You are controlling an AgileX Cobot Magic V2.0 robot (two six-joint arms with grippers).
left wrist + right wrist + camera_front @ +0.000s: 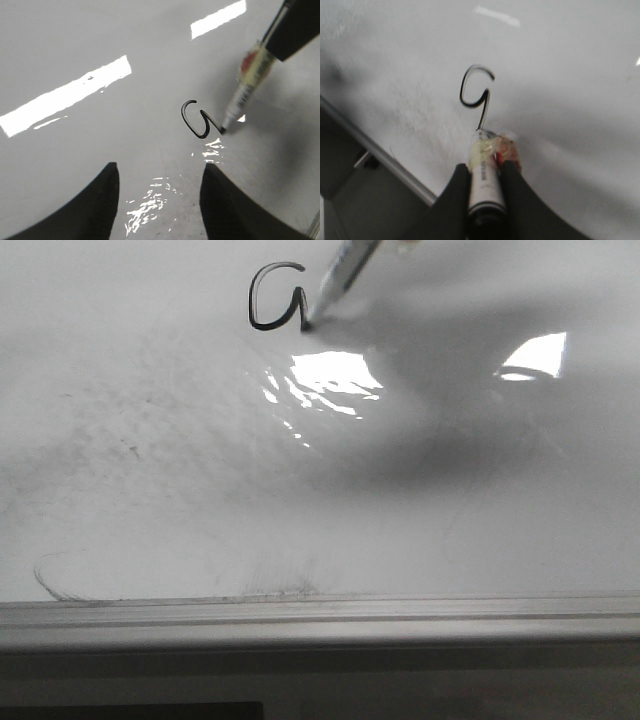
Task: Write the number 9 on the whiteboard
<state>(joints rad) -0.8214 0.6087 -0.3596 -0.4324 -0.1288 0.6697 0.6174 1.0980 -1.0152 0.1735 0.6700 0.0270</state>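
Number 9 (277, 298) sits near twelve o'clock on the glossy whiteboard (150, 490), loop drawn, tail barely begun. Right fingers (512, 195) pinch the marker (486, 185) mid-barrel; light and slick, it likely needs a firm hold. Left fingers (97, 205) are spread, empty.

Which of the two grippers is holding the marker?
The right gripper, shut on the marker. The left gripper is open and holds nothing.

left tool (159, 202) fingers spread, hovering over whiteboard (75, 55) | marker (247, 82) tilted, tip touching board at end of number 9 (200, 120) stroke | right tool (295, 27) clamps marker's upper end
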